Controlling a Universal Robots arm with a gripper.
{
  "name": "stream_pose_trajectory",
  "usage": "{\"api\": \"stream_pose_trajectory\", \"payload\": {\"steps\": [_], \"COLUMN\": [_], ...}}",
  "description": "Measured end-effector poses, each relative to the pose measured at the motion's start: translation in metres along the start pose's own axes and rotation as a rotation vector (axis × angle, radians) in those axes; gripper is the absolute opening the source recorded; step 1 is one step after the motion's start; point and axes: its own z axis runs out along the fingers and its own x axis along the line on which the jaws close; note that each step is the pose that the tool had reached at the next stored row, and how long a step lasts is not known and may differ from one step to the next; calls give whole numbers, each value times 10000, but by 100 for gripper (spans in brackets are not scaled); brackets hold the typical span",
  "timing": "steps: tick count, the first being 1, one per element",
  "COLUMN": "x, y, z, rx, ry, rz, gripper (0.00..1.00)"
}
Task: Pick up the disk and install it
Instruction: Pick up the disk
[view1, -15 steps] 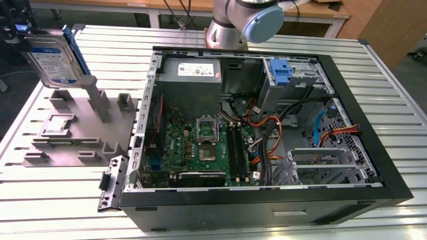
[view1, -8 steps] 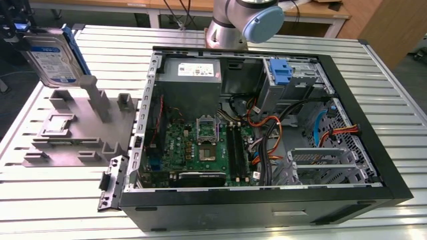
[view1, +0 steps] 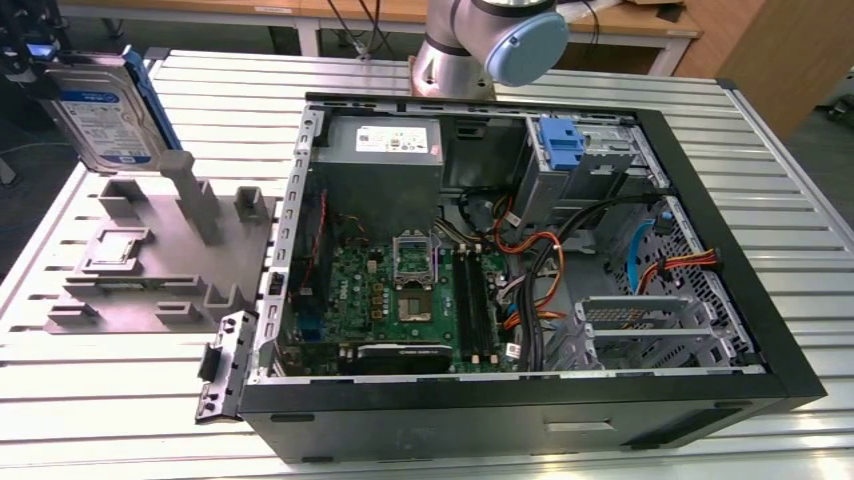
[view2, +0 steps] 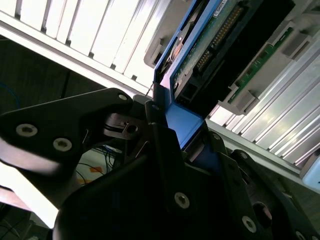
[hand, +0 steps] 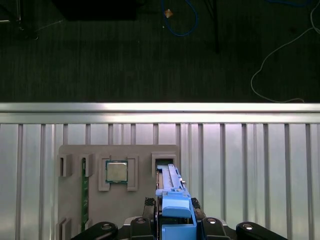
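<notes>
Gripper (view2: 182, 127): jaws clamped on the blue frame of the disk (view2: 215, 45), one finger (view2: 157, 120) on each side.

Directly below the disk, in the first wrist view, lies a grey holder (hand: 75, 190) carrying a square chip (hand: 116, 172) and a green strip (hand: 85, 192). The holder rests on a slatted metal table (hand: 250, 175). Past the table edge is dark floor with a blue cable (hand: 180, 20).

In the exterior view the disk (view1: 100, 115) hangs in the upper left of the frame, tilted, over the holder (view1: 160, 260). Whether it clears the holder's tall post cannot be told. The open computer case (view1: 747, 300) stands just beside the holder, its near wall between holder and drive bay. A blue bracket (view1: 563, 145) sits in the bay at upper right. The arm's base (view1: 487, 40) stands behind the case.

The exterior view gives the disk's silver face with white-and-blue label. The second wrist view gives its green circuit board and connector pins. The first wrist view gives it edge-on (hand: 172, 195).
</notes>
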Motion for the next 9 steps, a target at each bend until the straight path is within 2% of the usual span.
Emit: {"api": "stream_pose_trajectory", "payload": {"steps": [9], "x": [-1], "y": [0], "z": [-20], "rx": [2], "ry": [0], "rz": [0], "gripper": [37]}}
